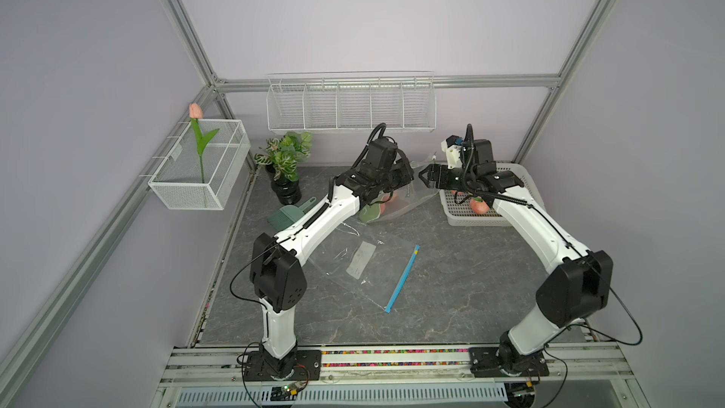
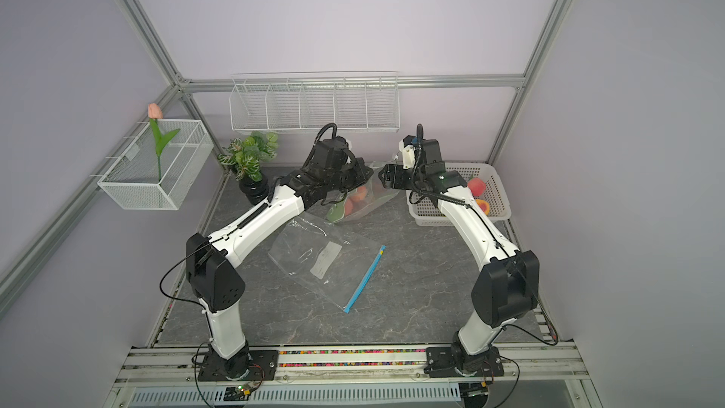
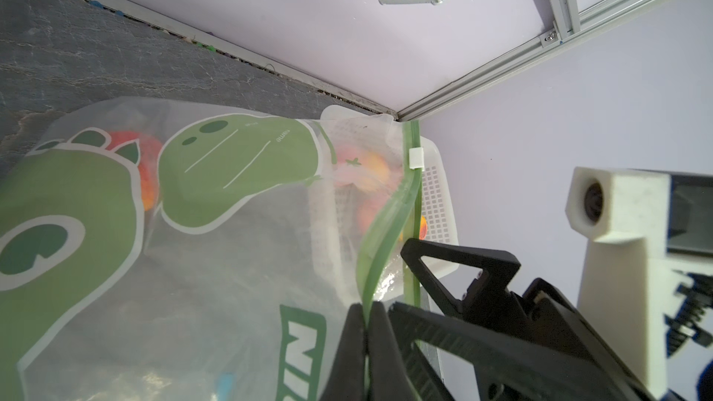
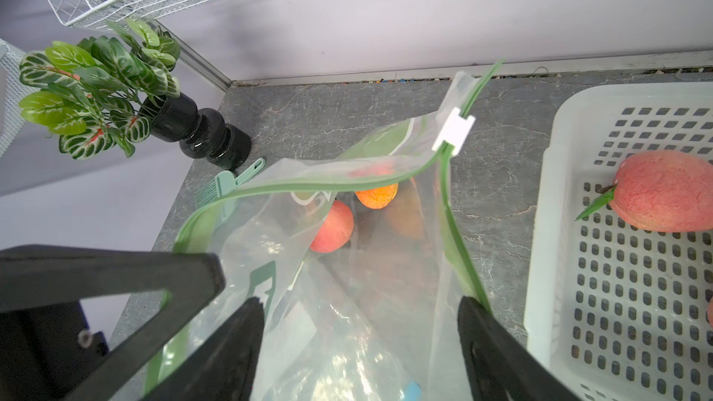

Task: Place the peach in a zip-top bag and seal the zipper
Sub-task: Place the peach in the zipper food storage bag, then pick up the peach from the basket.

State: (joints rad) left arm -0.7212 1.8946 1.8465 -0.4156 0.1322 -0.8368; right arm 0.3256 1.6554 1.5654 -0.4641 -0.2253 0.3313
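Observation:
A zip-top bag (image 3: 239,264) with green print and a green zipper rim stands open at the back of the table. My left gripper (image 3: 364,304) is shut on one side of that rim. In the right wrist view, two peaches lie inside the bag (image 4: 386,283): a pink-red peach (image 4: 333,227) and an orange one (image 4: 376,194). My right gripper (image 4: 360,302) hangs open over the bag's mouth, with one finger (image 4: 474,322) against the other side of the rim. The white slider (image 4: 454,131) sits at the far end of the zipper. In both top views the two grippers (image 1: 408,174) (image 2: 386,178) face each other above the bag.
A white perforated basket (image 4: 548,225) beside the bag holds another peach (image 4: 659,196). A clear bag with a blue zipper (image 1: 402,278) lies flat mid-table. A potted plant (image 1: 284,162) and a green comb (image 1: 288,213) sit back left. Wire baskets (image 1: 351,104) hang on the wall.

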